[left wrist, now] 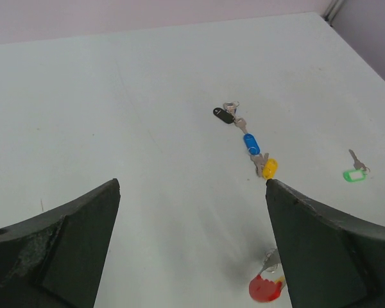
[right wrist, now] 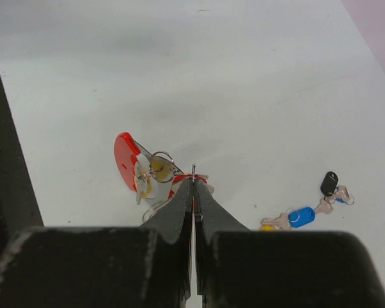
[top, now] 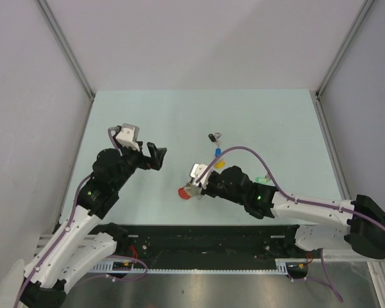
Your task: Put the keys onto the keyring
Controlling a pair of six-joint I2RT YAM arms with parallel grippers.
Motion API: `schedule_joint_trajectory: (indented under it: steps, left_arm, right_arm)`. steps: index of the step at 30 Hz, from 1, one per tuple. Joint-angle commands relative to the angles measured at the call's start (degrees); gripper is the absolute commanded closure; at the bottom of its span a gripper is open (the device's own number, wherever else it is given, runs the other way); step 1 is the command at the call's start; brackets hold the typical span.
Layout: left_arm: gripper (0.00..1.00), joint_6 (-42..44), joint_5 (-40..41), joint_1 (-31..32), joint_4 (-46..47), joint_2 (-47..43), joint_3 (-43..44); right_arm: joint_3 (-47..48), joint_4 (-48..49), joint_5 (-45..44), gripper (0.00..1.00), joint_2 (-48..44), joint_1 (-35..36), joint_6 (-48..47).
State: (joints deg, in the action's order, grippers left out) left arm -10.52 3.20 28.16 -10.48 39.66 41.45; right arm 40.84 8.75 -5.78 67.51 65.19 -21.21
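The keyring (right wrist: pixel 124 160), a red curved band with silvery loops, is held above the table just left of centre in the right wrist view. My right gripper (right wrist: pixel 193 183) is shut on one of its thin metal loops. The keyring also shows in the top view (top: pixel 186 193) at my right gripper (top: pixel 194 188) and in the left wrist view (left wrist: pixel 266 289). The black key (top: pixel 212 136), blue key (top: pixel 217 152) and yellow key (top: pixel 219 164) lie in a line behind it. The green key (top: pixel 262 179) lies to the right. My left gripper (top: pixel 155 156) is open and empty, hovering left of the keyring.
The pale table (top: pixel 147 115) is walled on the left, right and back. A black rail (top: pixel 199 239) runs along the near edge. In the left wrist view the black key (left wrist: pixel 223 115), blue key (left wrist: pixel 251 144), yellow key (left wrist: pixel 269 168) and green key (left wrist: pixel 355 174) lie ahead.
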Motion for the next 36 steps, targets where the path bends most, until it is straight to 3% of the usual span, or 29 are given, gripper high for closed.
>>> schedule_joint_trajectory:
  steps: [1, 8, 13, 27, 36]
  left_arm:
    - [0.00, -0.4, -0.5, -2.1, -1.2, -1.9, -0.4]
    - [0.00, 0.7, -1.8, -5.1, -1.3, -4.1, -0.9]
    - [0.00, 2.2, 2.0, -5.8, -2.0, -5.2, -1.4]
    - [0.00, 3.5, 7.2, -6.5, -1.3, -7.3, -3.3]
    - [0.00, 3.8, 7.6, -6.9, -1.2, -5.9, -3.5]
  right_arm:
    - [4.2, 1.4, 0.4, 1.00, 1.2, -2.9, -0.7]
    - [7.6, 1.0, 1.6, 1.00, 5.4, -7.3, -2.8]
    - [9.9, -0.6, 1.1, 1.00, 9.1, -8.0, -4.1]
    - [9.1, -6.8, 6.0, 1.00, 20.6, 0.7, 2.3]
    - [7.9, -1.3, 14.6, 1.00, 25.8, 0.4, 5.7]
